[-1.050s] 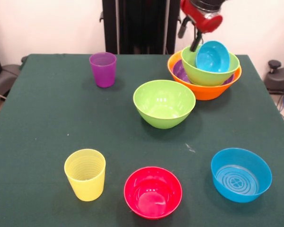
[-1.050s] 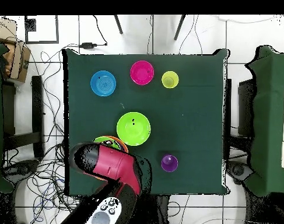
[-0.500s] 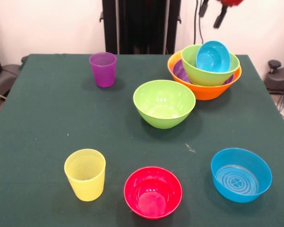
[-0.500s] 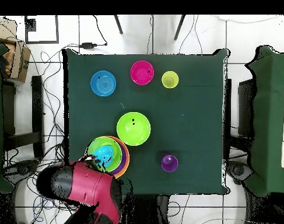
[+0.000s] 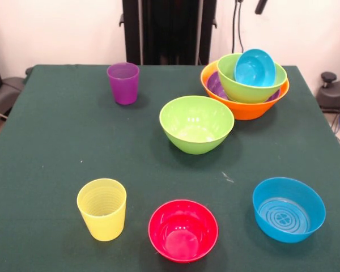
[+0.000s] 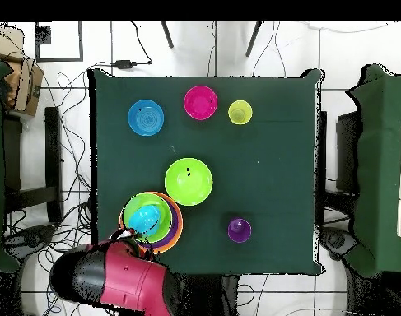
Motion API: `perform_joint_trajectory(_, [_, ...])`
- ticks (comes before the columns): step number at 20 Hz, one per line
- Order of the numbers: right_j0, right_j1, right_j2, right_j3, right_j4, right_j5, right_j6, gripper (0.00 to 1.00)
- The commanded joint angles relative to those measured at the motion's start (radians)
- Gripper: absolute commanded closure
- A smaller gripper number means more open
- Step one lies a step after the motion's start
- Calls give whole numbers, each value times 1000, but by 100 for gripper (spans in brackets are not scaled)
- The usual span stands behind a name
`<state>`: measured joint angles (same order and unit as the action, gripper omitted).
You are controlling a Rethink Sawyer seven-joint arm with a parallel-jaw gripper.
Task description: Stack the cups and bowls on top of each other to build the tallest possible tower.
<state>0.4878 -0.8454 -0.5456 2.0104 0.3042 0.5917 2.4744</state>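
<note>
The tower stands at the table's far right: an orange bowl holds a shallow purple bowl, a lime green bowl and a tilted blue bowl. Overhead, the tower lies just beyond the red arm. My gripper shows only as a dark tip at the top edge, above the tower and apart from it. Loose on the table are a lime green bowl, a purple cup, a yellow cup, a pink-red bowl and a blue bowl.
The dark green table carries everything. Overhead, the loose green bowl sits mid-table, close to the tower. Cables trail on the floor to the left of the table, and other green tables flank it.
The arm has lifted away from the tower and drawn back to the top edge. The blue bowl stays tilted in the green bowl. Nothing else has moved.
</note>
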Motion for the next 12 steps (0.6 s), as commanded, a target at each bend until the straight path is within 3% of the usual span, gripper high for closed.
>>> perform_joint_trajectory(1, [-60, 76, 96, -5, -87, -10, 13, 0])
perform_joint_trajectory(3, [-73, 113, 105, -31, -92, -29, 23, 0])
perform_joint_trajectory(8, [-194, 132, 202, -23, -90, -106, -59, 0])
perform_joint_trajectory(12, [-209, 168, 221, -62, -102, -119, -33, 0])
